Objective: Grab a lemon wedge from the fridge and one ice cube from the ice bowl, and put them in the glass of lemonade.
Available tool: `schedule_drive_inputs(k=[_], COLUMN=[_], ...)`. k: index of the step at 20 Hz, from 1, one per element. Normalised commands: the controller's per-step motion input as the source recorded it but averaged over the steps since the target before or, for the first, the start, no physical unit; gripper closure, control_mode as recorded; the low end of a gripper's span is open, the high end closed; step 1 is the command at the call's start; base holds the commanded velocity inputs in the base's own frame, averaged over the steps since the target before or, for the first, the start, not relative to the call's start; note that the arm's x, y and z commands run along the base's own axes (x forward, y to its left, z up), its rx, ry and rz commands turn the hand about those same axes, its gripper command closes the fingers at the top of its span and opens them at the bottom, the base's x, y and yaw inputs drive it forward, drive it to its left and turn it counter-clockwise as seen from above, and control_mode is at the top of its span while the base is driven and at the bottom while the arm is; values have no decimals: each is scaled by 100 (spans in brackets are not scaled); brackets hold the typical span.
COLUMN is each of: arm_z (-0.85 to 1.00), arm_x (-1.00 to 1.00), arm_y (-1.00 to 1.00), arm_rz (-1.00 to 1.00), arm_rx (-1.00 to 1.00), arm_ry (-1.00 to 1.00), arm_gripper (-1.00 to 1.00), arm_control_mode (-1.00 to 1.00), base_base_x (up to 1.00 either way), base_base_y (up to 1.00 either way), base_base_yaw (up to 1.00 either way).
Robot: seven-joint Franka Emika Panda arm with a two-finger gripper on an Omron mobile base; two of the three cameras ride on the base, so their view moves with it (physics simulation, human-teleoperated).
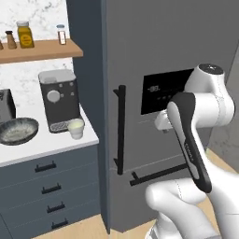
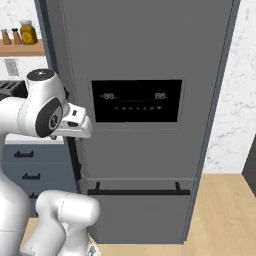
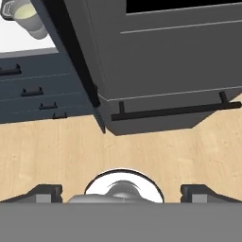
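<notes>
The pincer (image 3: 121, 193) stands spread wide and empty, facing the closed tall dark grey fridge (image 1: 154, 56). On the white table (image 1: 42, 144), the small pale cream glass of lemonade (image 1: 75, 128) stands beside the wide dark grey ice bowl (image 1: 17, 130).

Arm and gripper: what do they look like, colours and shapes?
The arm has glossy white rounded shells with fat bulbous joints. A long dark grey band with faint lettering runs down one link, and the joint caps are dark discs. No cables show. In the hand view the gripper has two small dark blocky finger tips.
</notes>
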Motion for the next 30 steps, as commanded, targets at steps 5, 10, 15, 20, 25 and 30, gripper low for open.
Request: schedule_drive_inputs(k=[5, 10, 15, 20, 25, 30], arm_z=[0, 0, 0, 0, 0, 22], arm_x=[0, 0, 0, 0, 0, -33], arm_y=[0, 0, 0, 0, 0, 0], arm_rz=[0, 0, 0, 0, 0, 0], arm_rx=[0, 0, 0, 0, 0, 0], arm_ry=[0, 0, 0, 0, 0, -18], arm_gripper=[-100, -100, -100, -100, -100, -100], arm_control_mode=[100, 100, 100, 100, 100, -100], base_base_x=[-27, -10, -9, -26, -42, 0], base_base_y=[45, 57, 24, 0, 0, 0], base_base_yaw=[-11, -12, -13, -8, -5, 0])
